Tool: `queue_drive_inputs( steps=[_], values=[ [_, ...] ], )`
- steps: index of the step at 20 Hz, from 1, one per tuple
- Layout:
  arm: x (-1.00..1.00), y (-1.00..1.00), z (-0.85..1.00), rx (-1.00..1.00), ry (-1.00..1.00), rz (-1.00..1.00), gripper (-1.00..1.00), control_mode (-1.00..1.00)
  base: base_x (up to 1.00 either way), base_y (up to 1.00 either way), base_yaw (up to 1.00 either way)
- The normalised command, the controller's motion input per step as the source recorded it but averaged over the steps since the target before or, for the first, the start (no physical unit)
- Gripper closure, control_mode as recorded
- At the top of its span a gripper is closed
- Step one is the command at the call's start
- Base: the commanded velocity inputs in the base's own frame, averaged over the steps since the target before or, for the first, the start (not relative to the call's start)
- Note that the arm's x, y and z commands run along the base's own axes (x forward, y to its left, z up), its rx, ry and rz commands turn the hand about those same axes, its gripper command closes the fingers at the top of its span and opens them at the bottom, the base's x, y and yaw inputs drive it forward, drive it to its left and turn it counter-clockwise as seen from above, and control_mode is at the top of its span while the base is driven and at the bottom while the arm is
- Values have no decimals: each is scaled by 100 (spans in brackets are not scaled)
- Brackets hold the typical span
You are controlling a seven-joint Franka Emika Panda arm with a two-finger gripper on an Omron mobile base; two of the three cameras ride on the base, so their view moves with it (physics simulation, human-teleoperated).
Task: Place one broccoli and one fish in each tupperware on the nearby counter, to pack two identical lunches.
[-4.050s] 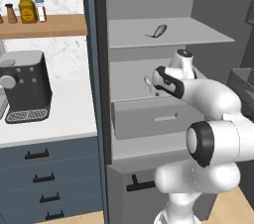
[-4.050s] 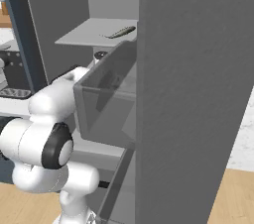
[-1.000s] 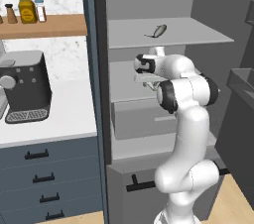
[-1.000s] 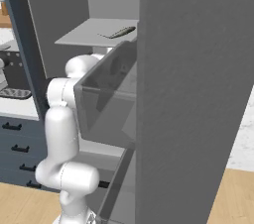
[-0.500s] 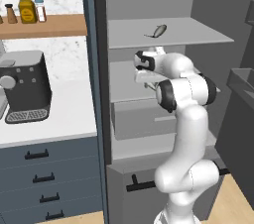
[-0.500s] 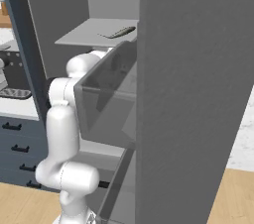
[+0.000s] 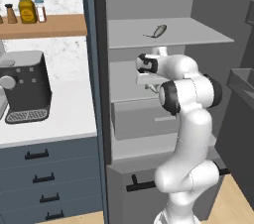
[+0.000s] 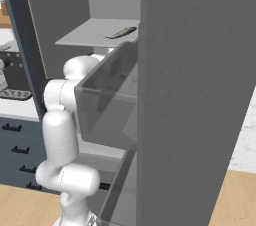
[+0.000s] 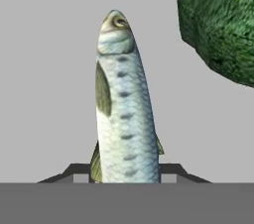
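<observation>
Right now — scene: a white robot arm reaches into an open dark-grey fridge cabinet, its hand tucked under the upper shelf at the middle shelf level.
Pincer: the two-finger gripper (image 9: 126, 176) has its dark tips on either side of the middle of a silvery, blue-scaled fish (image 9: 123, 109) and looks pressed in on it — a pinch on the fish, as far as the hand view tells.
Fish axis: the long body runs straight away from the gripper, mid-body between the tips, head pointing to the far end.
Neighbour: a rough, dark-green broccoli head (image 9: 221, 22) lies just beside the fish, off toward its head end and to one side, not touching it.
Second fish: another slim grey fish (image 7: 158, 30) lies on the pale-grey upper shelf (image 7: 198, 33), above the hand.
Counter: the white marble-speckled counter (image 7: 64, 114) sits to the left of the fridge, carrying a black coffee machine (image 7: 26, 85).
Judgement: the grip is around the middle of the body, though the head end may droop when lifted — the broccoli is close enough to be nudged.
</observation>
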Motion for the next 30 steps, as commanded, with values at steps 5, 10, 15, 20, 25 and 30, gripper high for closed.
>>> queue_drive_inputs(
  steps=[5, 10, 15, 20, 25, 30],
  values=[
    [0, 12, -86, 0, -23, 0, 100, -100, 0, 0, 0],
    [0, 5, -72, 2, -29, 0, 100, -100, 0, 0, 0],
    [-39, 0, 5, 3, -14, 0, 100, -100, 0, 0, 0],
    [-79, -5, 68, 5, 5, 0, 100, -100, 0, 0, 0],
    [-100, -4, 63, 3, 12, 0, 100, -100, 0, 0, 0],
    [-99, 8, 61, -2, 24, 2, 100, -100, 0, 0, 0]
  ],
)
